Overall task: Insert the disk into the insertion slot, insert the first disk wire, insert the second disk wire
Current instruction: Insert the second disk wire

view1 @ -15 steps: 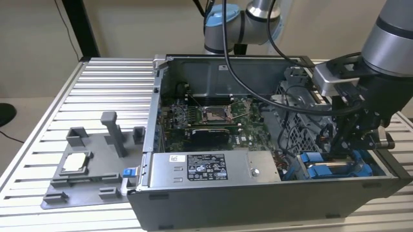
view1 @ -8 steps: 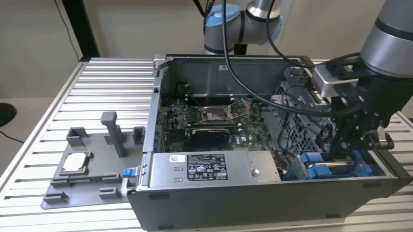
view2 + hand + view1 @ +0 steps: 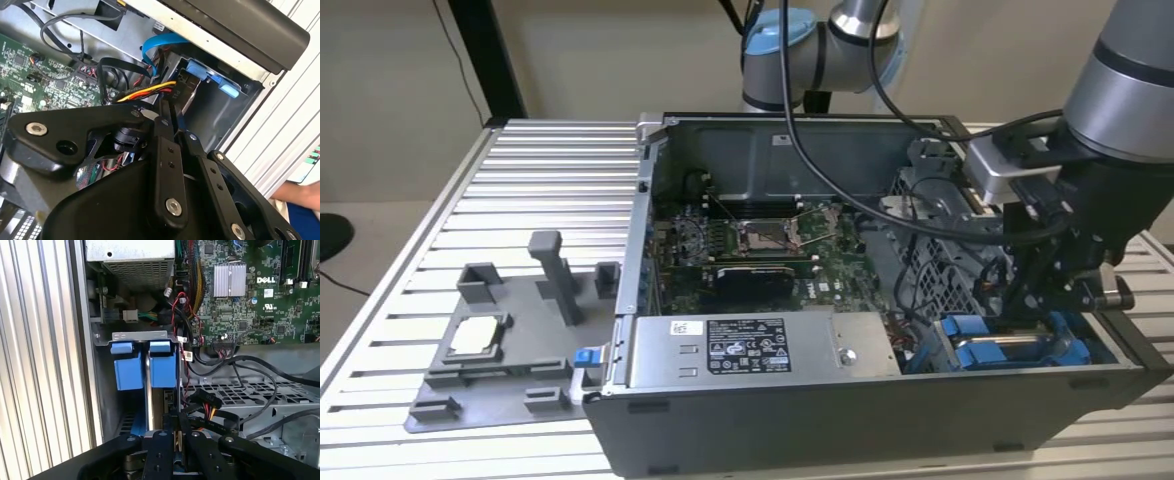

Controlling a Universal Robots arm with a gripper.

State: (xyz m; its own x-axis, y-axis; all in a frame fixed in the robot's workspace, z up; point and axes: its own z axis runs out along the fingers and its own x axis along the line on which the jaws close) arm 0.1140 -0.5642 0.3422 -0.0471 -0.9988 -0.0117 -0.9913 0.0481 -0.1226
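The gripper sits clenched on a disk wire beside the disk, which is seated in the insertion slot at the case's four o'clock corner. A tilted plug could jam or snag neighbouring cables.

This looks like a robot lab or workshop. A grey robot arm stands over an open computer case with its green circuit board showing. The case sits on a counter made of ribbed metal bars. A grey plastic holder for parts lies beside it.
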